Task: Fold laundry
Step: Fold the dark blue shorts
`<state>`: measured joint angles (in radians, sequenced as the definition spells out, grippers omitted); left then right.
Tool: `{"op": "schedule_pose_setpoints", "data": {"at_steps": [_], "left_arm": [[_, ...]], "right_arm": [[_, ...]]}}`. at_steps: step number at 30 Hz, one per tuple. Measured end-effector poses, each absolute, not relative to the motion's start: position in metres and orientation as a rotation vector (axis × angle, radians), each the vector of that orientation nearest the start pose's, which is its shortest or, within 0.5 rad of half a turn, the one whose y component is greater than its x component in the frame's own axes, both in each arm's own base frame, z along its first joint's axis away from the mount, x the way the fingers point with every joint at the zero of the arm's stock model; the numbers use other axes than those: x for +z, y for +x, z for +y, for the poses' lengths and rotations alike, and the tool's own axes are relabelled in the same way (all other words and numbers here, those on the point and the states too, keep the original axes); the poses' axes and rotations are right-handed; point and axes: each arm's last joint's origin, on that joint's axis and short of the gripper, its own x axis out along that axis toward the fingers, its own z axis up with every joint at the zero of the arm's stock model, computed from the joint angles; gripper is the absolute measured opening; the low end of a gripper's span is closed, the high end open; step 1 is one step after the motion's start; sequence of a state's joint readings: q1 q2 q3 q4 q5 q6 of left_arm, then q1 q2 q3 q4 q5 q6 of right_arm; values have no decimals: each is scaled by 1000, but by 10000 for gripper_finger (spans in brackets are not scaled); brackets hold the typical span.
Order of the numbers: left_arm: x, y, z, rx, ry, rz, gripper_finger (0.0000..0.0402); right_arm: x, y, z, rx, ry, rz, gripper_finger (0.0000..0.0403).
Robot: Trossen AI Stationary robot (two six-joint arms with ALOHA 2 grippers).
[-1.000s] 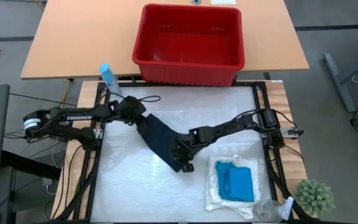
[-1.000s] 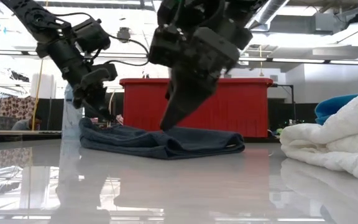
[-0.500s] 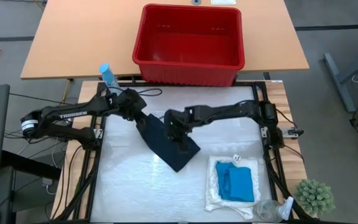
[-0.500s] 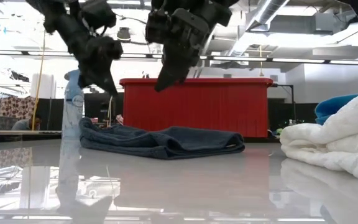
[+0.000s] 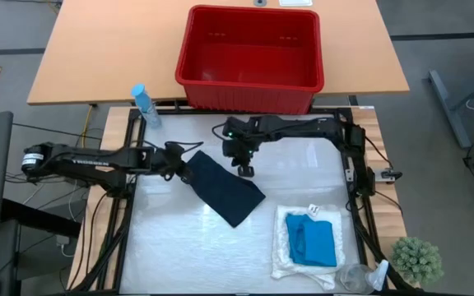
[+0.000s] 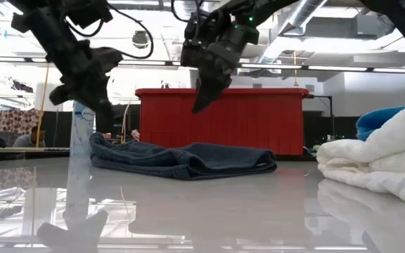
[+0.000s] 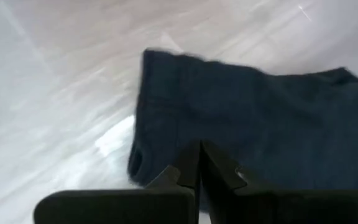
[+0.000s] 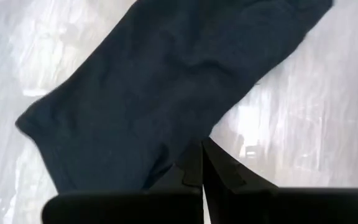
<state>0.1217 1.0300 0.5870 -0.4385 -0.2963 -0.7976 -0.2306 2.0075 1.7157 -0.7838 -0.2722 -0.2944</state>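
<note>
The dark navy garment (image 5: 225,187) lies folded and flat on the white table top, also seen in the low view (image 6: 181,158). My left gripper (image 5: 184,167) hangs shut just above the garment's far-left end (image 7: 166,81), touching nothing. My right gripper (image 5: 243,167) is shut too, raised well above the garment's far side (image 6: 200,104). At the near right, the turquoise garment (image 5: 313,240) lies on top of the cream-white cloth (image 5: 285,251).
A red basket (image 5: 251,57) stands on the wooden table beyond the far edge. A blue spray bottle (image 5: 142,103) stands at the far left corner. A clear bottle (image 5: 360,278) and a small plant (image 5: 418,259) sit at the near right corner.
My right gripper has risen from the navy garment's near end and travelled toward the far edge, staying shut. My left gripper has lifted off the garment's far-left end, rolled, and swung slightly toward the near edge. The garment lies as before.
</note>
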Motion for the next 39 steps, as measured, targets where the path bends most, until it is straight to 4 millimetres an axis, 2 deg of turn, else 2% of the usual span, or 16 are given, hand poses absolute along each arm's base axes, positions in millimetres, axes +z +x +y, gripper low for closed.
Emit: {"op": "schedule_pose_setpoints", "data": {"at_steps": [7, 13, 18, 25, 32, 36, 39], "left_arm": [[190, 196, 31, 808, -683, 718, 0], [180, 204, 30, 770, -735, 764, 0], [175, 203, 33, 827, -683, 793, 0], [154, 211, 49, 825, -589, 921, 0], [133, 237, 67, 737, -516, 881, 0], [131, 249, 79, 726, -483, 864, 0], [139, 256, 87, 701, -420, 840, 0]], "right_arm": [[246, 415, -105, 234, 12, 1007, 24], [246, 413, -113, 249, -19, 996, 24], [246, 410, -123, 237, -31, 990, 24], [246, 408, -130, 226, -32, 988, 24], [246, 407, -138, 214, -43, 973, 25], [246, 403, -147, 191, -25, 977, 26], [246, 399, -159, 145, 39, 978, 27]]}}
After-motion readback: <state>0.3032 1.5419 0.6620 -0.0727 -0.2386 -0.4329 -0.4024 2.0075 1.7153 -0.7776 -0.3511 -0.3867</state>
